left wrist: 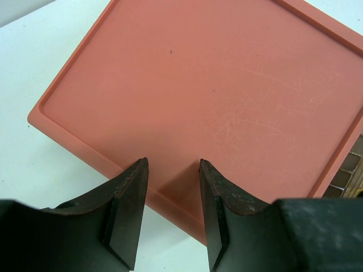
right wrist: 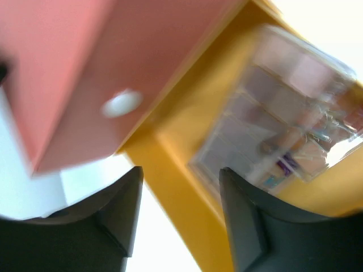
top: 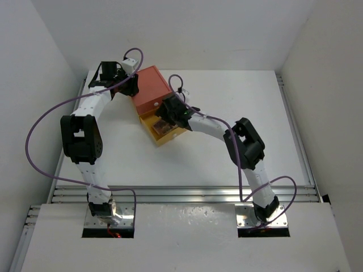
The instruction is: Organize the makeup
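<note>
An eyeshadow palette (right wrist: 283,113) with pale and mixed-colour pans lies in the pulled-out yellow drawer (right wrist: 187,141) of the orange box (top: 150,85). It shows in the top view (top: 163,127) as a dark rectangle. My right gripper (right wrist: 180,181) is open and empty, its jaws astride the drawer's side wall; the view is blurred. My left gripper (left wrist: 173,175) is open and empty, its fingers over the near edge of the box's top (left wrist: 227,96), at the box's back left corner (top: 129,85). A bit of palette (left wrist: 349,170) shows past the box's right edge. Brushes and pencil-like sticks are out of view.
A white knob (right wrist: 122,103) sits on the orange drawer front above the yellow drawer. The box stands at the back of the white table (top: 238,147). Walls close in on the left and right. A rail runs along the table's near edge (top: 181,195).
</note>
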`<state>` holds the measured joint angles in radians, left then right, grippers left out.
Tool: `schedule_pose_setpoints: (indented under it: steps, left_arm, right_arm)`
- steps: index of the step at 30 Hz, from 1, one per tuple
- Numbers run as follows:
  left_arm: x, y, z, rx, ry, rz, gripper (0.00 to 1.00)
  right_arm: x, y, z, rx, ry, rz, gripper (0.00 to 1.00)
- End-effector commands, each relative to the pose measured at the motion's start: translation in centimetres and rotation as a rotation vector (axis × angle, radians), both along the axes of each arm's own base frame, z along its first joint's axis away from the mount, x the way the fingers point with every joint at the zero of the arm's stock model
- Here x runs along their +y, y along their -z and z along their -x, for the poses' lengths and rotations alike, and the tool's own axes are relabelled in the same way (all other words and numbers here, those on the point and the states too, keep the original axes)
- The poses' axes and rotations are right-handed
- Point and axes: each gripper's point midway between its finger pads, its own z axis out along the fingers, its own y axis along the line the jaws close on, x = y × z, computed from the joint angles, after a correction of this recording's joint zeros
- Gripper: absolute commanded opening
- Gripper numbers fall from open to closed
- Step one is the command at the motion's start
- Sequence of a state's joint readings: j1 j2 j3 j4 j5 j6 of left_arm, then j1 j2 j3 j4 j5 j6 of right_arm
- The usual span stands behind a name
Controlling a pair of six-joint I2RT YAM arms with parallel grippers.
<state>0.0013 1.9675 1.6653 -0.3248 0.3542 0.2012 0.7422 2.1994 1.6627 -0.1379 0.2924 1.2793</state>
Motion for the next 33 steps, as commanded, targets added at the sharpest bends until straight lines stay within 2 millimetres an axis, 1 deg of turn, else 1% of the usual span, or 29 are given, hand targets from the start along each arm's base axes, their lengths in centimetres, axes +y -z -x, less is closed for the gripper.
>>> schedule_pose_setpoints:
  steps: [1, 2, 3, 4, 5, 6, 7, 8, 9, 10, 11, 12, 14, 15, 16, 17, 18, 19, 20, 21, 23, 24, 25, 26, 27, 29, 30, 31, 33]
  left_arm:
    - [1.1, 6.3, 3.9, 0.254, -0.045, 0.008, 0.47]
    - [1.1, 6.3, 3.9, 0.254, -0.045, 0.008, 0.47]
    - [1.1, 6.3, 3.9, 0.254, -0.045, 0.008, 0.47]
    - [0.9, 6.3, 3.9, 0.254, -0.038, 0.014, 0.47]
    - [0.9, 6.3, 3.9, 0.254, -0.038, 0.014, 0.47]
    - [0.9, 6.3, 3.9, 0.254, -0.038, 0.014, 0.47]
    - [0.9, 6.3, 3.9, 0.254, -0.038, 0.014, 0.47]
    - [0.9, 6.3, 3.9, 0.254, -0.038, 0.014, 0.47]
    - [0.9, 6.3, 3.9, 0.254, -0.038, 0.014, 0.47]
    - [0.9, 5.8, 3.9, 0.245, -0.038, 0.014, 0.47]
    - [0.9, 5.8, 3.9, 0.242, -0.033, 0.008, 0.47]
    - [0.9, 5.5, 3.6, 0.233, -0.032, 0.008, 0.47]
    - [0.9, 5.5, 3.6, 0.233, -0.032, 0.008, 0.47]
    - [0.9, 5.5, 3.6, 0.233, -0.032, 0.008, 0.47]
    - [0.9, 5.5, 3.6, 0.233, -0.032, 0.008, 0.47]
    - [0.9, 5.5, 3.6, 0.233, -0.032, 0.008, 0.47]
    - [0.9, 5.5, 3.6, 0.233, -0.032, 0.008, 0.47]
    - [0.9, 5.5, 3.6, 0.233, -0.032, 0.008, 0.47]
    - [0.9, 5.8, 3.9, 0.242, -0.033, 0.008, 0.47]
    - [0.9, 5.8, 3.9, 0.242, -0.033, 0.008, 0.47]
    - [0.9, 5.7, 4.1, 0.242, -0.033, 0.008, 0.47]
    - [0.9, 5.7, 4.1, 0.242, -0.033, 0.008, 0.47]
    - [0.9, 5.7, 4.1, 0.242, -0.033, 0.008, 0.47]
    - [0.9, 5.7, 4.1, 0.242, -0.033, 0.008, 0.47]
    - [0.9, 5.7, 4.1, 0.242, -0.033, 0.008, 0.47]
    - [0.9, 5.7, 4.1, 0.242, -0.033, 0.008, 0.47]
    - [0.9, 5.4, 3.9, 0.233, -0.032, 0.008, 0.47]
    - [0.9, 5.8, 3.9, 0.242, -0.033, 0.008, 0.47]
    - [0.9, 5.8, 3.9, 0.242, -0.033, 0.008, 0.47]
  right_arm:
    - [2.4, -7.6, 0.8, -0.348, -0.32, 0.062, 0.54]
    - [2.0, -8.8, 1.7, -0.468, -0.423, 0.162, 0.45]
    - [1.4, -8.7, 3.1, -0.524, -0.497, 0.242, 0.4]
    - [0.8, -9.8, 3.9, -0.552, -0.521, 0.249, 0.35]
    - [-0.1, -7.8, 5.0, -0.524, -0.566, 0.275, 0.22]
    - [-2.6, -9.2, 4.2, -0.56, -0.562, 0.324, 0.17]
    - [-2.7, -7.4, 6.1, -0.53, -0.607, 0.354, 0.11]
    - [-4.3, -5.2, 6.9, -0.47, -0.617, 0.401, 0.06]
    - [-5.6, -4.3, 7.0, -0.431, -0.606, 0.422, 0.01]
    - [-6.7, -4.3, 6.8, -0.419, -0.581, 0.431, 0.01]
    - [-7.3, -3.5, 7.1, -0.401, -0.582, 0.447, 0.0]
    - [-7.9, -3.1, 6.2, -0.399, -0.57, 0.458, 0.0]
    - [-7.4, -4.0, 4.5, -0.443, -0.572, 0.481, 0.0]
    - [-7.9, -3.5, 3.4, -0.437, -0.57, 0.518, 0.0]
    - [-8.1, -4.8, 1.7, -0.466, -0.551, 0.532, 0.0]
    - [-8.1, -3.8, 0.9, -0.451, -0.554, 0.554, 0.0]
    - [-8.1, -5.3, -1.3, -0.485, -0.536, 0.577, 0.0]
    - [-8.9, -4.5, -2.5, -0.467, -0.517, 0.595, 0.0]
    - [-9.1, -4.6, -3.2, -0.47, -0.505, 0.607, 0.0]
    - [-9.7, -5.0, -5.1, -0.476, -0.484, 0.629, 0.0]
    - [-10.1, -4.9, -6.1, -0.471, -0.464, 0.654, 0.0]
    - [-10.2, -6.5, -7.4, -0.506, -0.444, 0.662, 0.0]
    - [-10.3, -4.4, -7.8, -0.477, -0.463, 0.687, 0.0]
    - [-10.1, -3.9, -7.9, -0.471, -0.484, 0.694, 0.0]
    - [-9.8, -4.3, -8.9, -0.486, -0.485, 0.696, 0.0]
    - [-8.9, -3.1, -9.4, -0.478, -0.523, 0.682, 0.0]
    - [-8.2, -2.9, -9.1, -0.479, -0.551, 0.666, 0.0]
    - [-8.0, -2.2, -8.8, -0.466, -0.563, 0.657, 0.0]
    - [-7.6, -1.8, -8.6, -0.461, -0.574, 0.652, 0.0]
